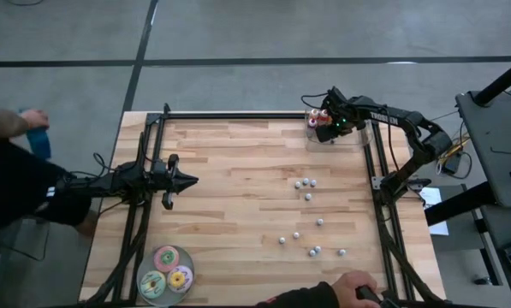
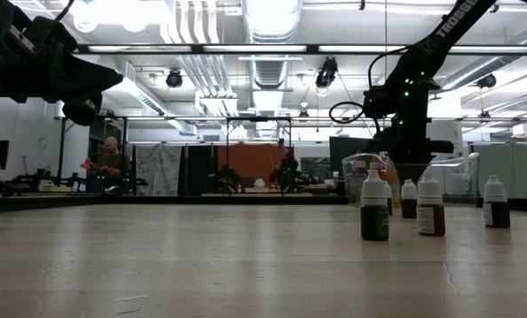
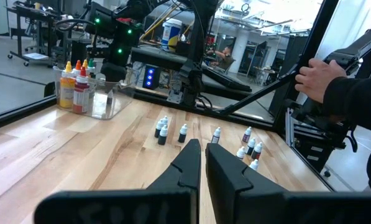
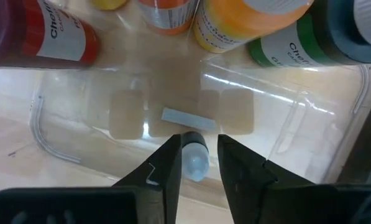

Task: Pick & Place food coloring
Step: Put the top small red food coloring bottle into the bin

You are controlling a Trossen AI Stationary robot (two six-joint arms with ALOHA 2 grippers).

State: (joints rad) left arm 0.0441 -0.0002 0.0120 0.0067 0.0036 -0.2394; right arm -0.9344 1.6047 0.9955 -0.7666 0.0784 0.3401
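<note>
R gripper (image 4: 194,165) hangs over the clear tub (image 4: 67,149) at the table's far R corner, jaws a bit spread, small bottle (image 4: 194,158) between them, cap up; contact unclear. Other bottles (image 1: 306,183) stand mid-table. L gripper (image 3: 201,165) idle at L side, jaws nearly together.

Two black, jointed arms, the right arm (image 1: 392,120) lettered in pale capitals along its upper link and lit by small green indicator lights near the wrist, with thin dark cables looping beside its base. The left arm (image 1: 144,180) ends in a left gripper (image 3: 202,163) of two matte black, wedge-shaped fingers tapering to narrow tips; the right gripper (image 4: 195,163) has the same dark angular fingers, one edged with a thin pale scratch. A person's sleeve (image 3: 359,99) is black.
</note>
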